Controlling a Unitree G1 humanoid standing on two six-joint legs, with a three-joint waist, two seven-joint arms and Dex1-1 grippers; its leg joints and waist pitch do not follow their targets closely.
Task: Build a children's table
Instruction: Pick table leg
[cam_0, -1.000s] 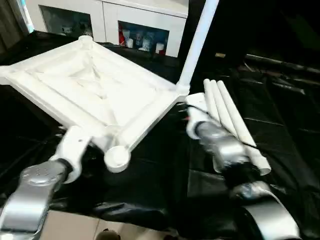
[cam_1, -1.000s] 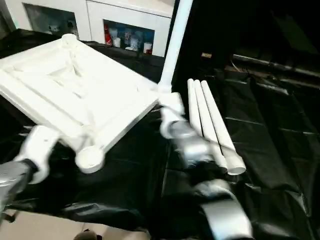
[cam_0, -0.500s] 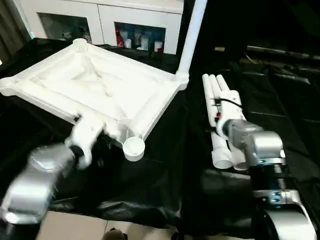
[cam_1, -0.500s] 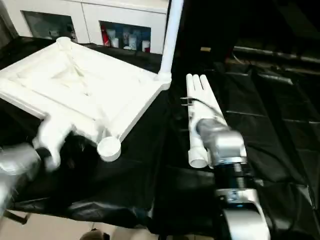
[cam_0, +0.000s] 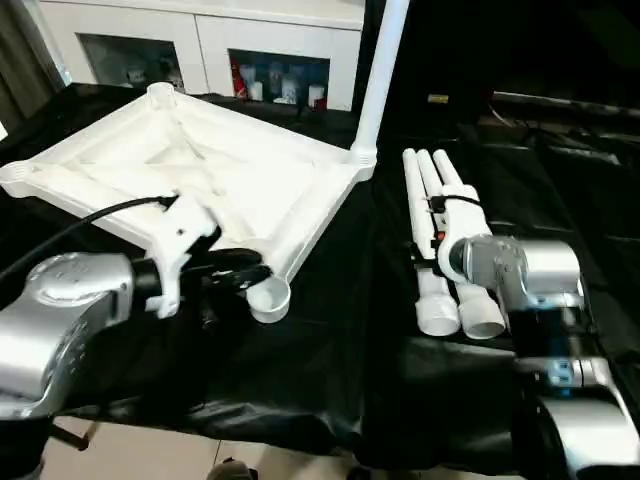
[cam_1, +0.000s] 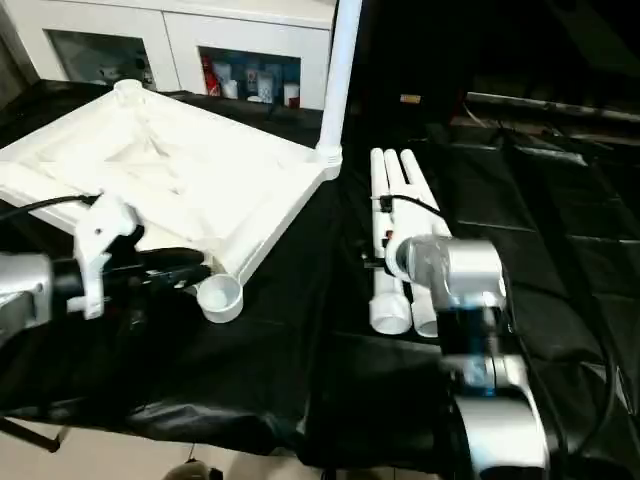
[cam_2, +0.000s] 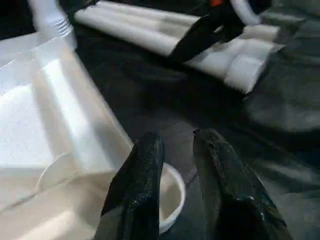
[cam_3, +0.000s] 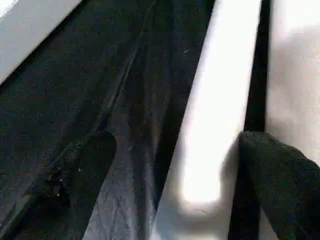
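The white table top (cam_0: 200, 170) lies ribbed side up on the black cloth. One leg (cam_0: 380, 70) stands upright in its far right corner socket. Three loose legs (cam_0: 440, 230) lie side by side to the right. My left gripper (cam_0: 258, 275) hovers over the near corner socket (cam_0: 270, 297); in the left wrist view its fingers (cam_2: 145, 170) are narrowly open above that socket (cam_2: 170, 197), holding nothing. My right gripper (cam_0: 432, 258) is over the loose legs. It is open astride one leg (cam_3: 215, 125), with one finger (cam_3: 280, 170) in the gap beside it.
Black cloth (cam_0: 330, 350) covers the work surface, its front edge near the picture's bottom. A white cabinet (cam_0: 250, 40) with glass doors stands behind. A black cable (cam_0: 70, 225) runs along my left arm.
The head view has shifted. My left gripper has come out from beside the top's near rim and moved right to the corner socket. The right gripper has moved right, from beside the top's right corner to over the loose legs.
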